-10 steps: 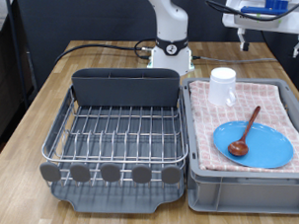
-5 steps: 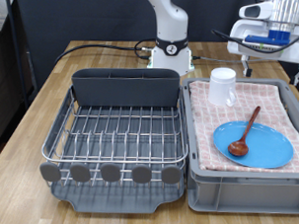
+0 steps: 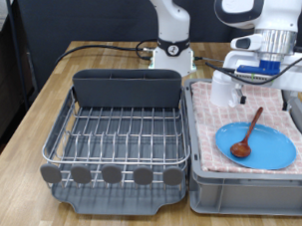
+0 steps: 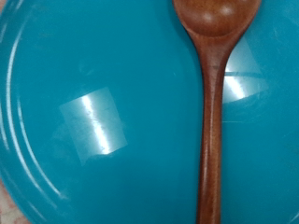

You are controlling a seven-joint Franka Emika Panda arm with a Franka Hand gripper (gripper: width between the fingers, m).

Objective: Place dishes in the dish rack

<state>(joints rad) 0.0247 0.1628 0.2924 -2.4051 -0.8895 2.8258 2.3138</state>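
In the exterior view we see the end effector (image 3: pixel 262 81) hanging at the view's right, above the grey bin (image 3: pixel 243 184), over the bin's far half and just beside the mug (image 3: pixel 224 88). Its fingers are spread; nothing shows between them.

The bin is lined with a pink checked cloth (image 3: pixel 210 141). On that cloth lies the light-blue plate (image 3: pixel 272 149), flat, in the bin's near half. The wooden spoon (image 3: pixel 247 132) lies on the plate, bowl end on the plate's surface, handle angled up toward the view's top right and reaching past the plate rim. The white mug stands on the cloth at the bin's far left corner, partly behind the arm's hand.

The wrist view looks straight down on the plate (image 4: pixel 93 121), which fills the picture, with the spoon (image 4: pixel 213 112) lying across it, bowl at one edge of the picture and handle running to the opposite edge. No fingers show there.

The dish rack (image 3: pixel 117 134) sits on the wooden counter (image 3: pixel 34 197) at the view's left, just beside the bin. None of the three dishes is in it; all three are in the bin. The robot base (image 3: pixel 173 52) stands beyond the rack.
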